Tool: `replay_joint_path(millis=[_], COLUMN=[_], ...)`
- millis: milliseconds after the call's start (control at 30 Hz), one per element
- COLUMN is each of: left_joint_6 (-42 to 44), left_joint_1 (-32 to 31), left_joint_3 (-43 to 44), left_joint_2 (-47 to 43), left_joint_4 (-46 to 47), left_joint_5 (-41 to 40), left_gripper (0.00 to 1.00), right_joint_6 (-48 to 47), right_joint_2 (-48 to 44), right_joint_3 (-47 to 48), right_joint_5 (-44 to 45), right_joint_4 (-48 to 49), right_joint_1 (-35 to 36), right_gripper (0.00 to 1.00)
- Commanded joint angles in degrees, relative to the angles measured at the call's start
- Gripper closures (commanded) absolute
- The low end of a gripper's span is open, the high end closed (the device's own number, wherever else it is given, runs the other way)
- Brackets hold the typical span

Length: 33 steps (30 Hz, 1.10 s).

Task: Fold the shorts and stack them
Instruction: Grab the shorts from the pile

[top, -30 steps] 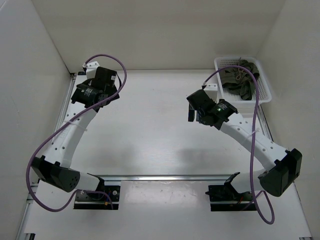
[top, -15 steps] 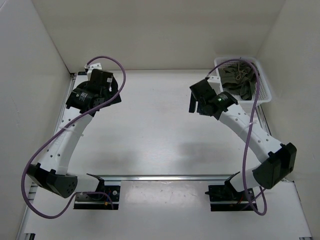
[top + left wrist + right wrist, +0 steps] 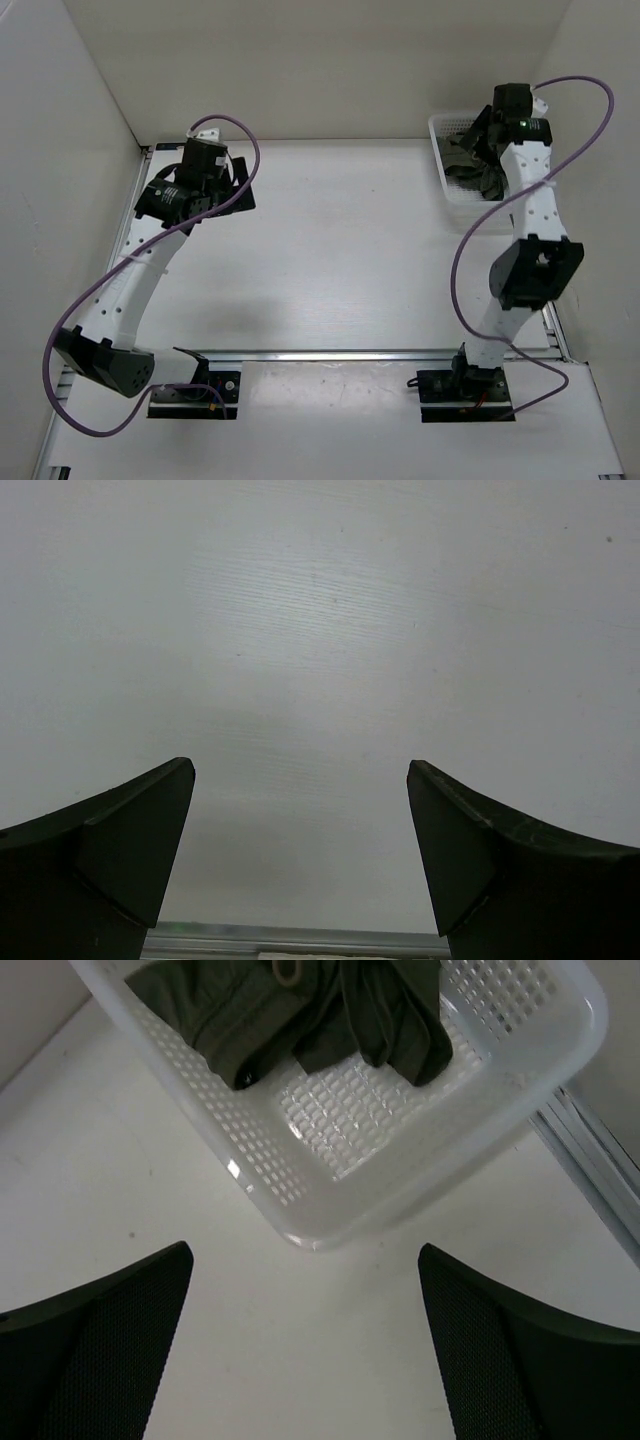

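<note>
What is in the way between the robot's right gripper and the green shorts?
Nothing covers them. The shorts lie in the white basket, which is open on top, and the right gripper is open by its near corner. Only the basket's wall sits between them, so reaching from above looks clear.

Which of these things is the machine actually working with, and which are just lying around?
Part of the job:
- olive shorts, crumpled up
- right claw, open, hovering near them
- left claw, open, holding nothing

Just there:
- white mesh basket holding the shorts
- table
- purple cables on the arms
</note>
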Motion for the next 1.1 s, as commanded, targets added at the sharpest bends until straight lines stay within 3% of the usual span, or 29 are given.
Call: replay_joint_path(millis=[0, 267, 433, 600, 700, 733, 833, 867, 1067], left_joint_6=[0.8, 2.56, 2.04, 3.79, 3.79, 3.79, 4.5, 4.5, 4.5], left_joint_1=[-0.13, 0.4, 1.54, 2.25, 2.25, 2.77, 2.77, 3.29, 5.41], left_joint_3=[2.5, 6.2, 3.82, 7.86, 9.88, 9.89, 9.89, 9.89, 6.82], left_joint_2=[1.56, 10.36, 12.38, 18.8, 21.26, 21.26, 21.79, 21.79, 16.44], left_joint_4=[2.0, 3.13, 6.04, 6.04, 6.04, 6.04, 6.04, 6.04, 6.04], left_joint_5=[1.92, 0.79, 0.78, 5.52, 6.05, 6.05, 6.93, 7.46, 13.6], left_gripper=[0.01, 0.01, 0.01, 0.01, 0.01, 0.01, 0.01, 0.01, 0.01], right_joint_6=[-1.65, 2.47, 4.75, 8.89, 10.03, 10.04, 10.74, 10.74, 9.26], right_joint_2=[9.71, 35.98, 43.03, 47.35, 47.97, 47.97, 44.92, 43.33, 22.07], right_joint_3=[10.44, 34.6, 33.84, 35.6, 35.6, 35.6, 34.55, 33.67, 20.43], right_joint_5=[-5.32, -19.12, -22.73, -22.21, -23.42, -23.96, -25.54, -25.55, -26.6], right_joint_4=[-1.03, 1.33, 15.98, 21.46, 24.98, 25.59, 25.6, 25.6, 24.28], right_joint_1=[-2.56, -9.15, -9.16, -9.68, -9.68, -9.68, -9.68, -9.68, -9.68], right_gripper=[0.02, 0.01, 0.04, 0.11, 0.38, 0.62, 0.94, 1.0, 1.0])
